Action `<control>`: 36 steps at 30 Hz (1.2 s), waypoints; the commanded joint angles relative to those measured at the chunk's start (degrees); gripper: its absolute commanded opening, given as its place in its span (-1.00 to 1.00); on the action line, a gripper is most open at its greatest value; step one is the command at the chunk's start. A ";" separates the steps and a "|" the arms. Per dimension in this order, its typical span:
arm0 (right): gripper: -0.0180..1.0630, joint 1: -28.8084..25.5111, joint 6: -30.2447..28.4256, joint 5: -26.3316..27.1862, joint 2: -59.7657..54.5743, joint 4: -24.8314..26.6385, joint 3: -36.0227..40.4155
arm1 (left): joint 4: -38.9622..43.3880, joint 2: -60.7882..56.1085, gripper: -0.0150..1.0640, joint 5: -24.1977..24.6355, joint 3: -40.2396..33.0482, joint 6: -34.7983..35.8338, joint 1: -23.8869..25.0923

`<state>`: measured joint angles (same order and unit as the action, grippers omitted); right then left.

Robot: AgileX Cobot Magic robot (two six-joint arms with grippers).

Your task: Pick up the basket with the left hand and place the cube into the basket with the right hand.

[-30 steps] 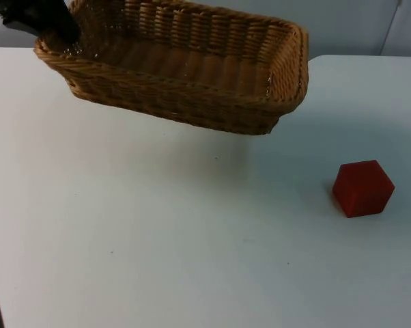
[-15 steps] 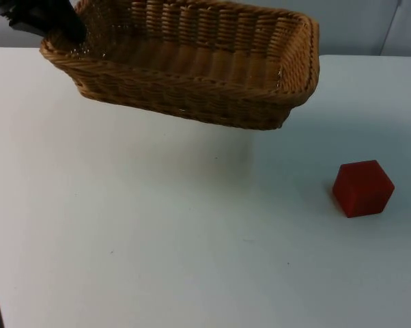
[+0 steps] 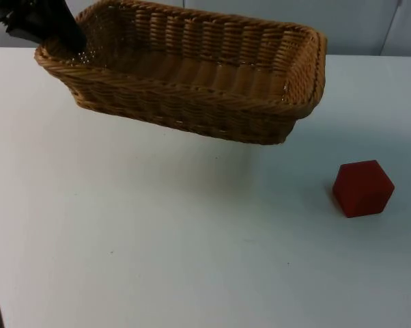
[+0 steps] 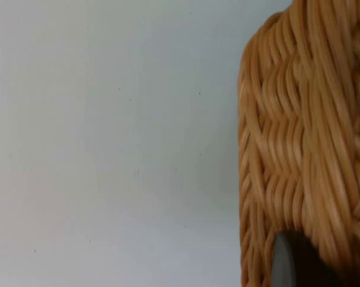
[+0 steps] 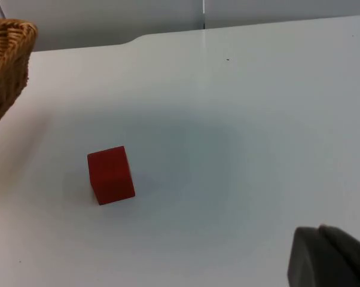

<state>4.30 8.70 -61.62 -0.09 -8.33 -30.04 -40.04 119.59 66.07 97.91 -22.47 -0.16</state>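
A woven wicker basket (image 3: pixel 192 109) hangs tilted above the white table at the back left, and nothing lies inside it. My left gripper (image 3: pixel 61 35) is shut on the rim of its left end. The left wrist view looks along the basket's outer wall (image 4: pixel 305 119), with a black fingertip (image 4: pixel 290 263) pressed against it. A red cube (image 3: pixel 362 188) sits on the table to the right, apart from the basket. In the right wrist view the cube (image 5: pixel 110 174) lies some way ahead of my right gripper (image 5: pixel 326 260), which hovers above the table well away from the basket.
The white table top (image 3: pixel 158 260) spreads bare in front of the basket and around the cube. A grey partition wall (image 3: pixel 369 27) closes the far edge behind the basket.
The basket has drifted a little to the right and its right end has come lower and nearer the cube. The cube has stayed in place.
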 commanded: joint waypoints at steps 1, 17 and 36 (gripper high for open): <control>-0.96 0.21 -0.06 0.64 0.09 -0.46 0.09 | -0.69 -0.53 -0.97 1.42 -0.10 0.38 -0.24; -0.96 0.21 -0.06 0.64 0.09 -0.46 0.09 | 2.86 -0.53 -0.97 2.96 -0.10 0.65 -1.12; -0.96 0.21 -1.63 7.30 -9.68 -0.28 -1.21 | 2.35 -0.53 -0.97 2.66 -0.10 0.54 -1.12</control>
<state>4.30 7.89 -57.67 -6.21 -8.33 -30.71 -34.80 119.59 68.58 97.91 -22.16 -0.86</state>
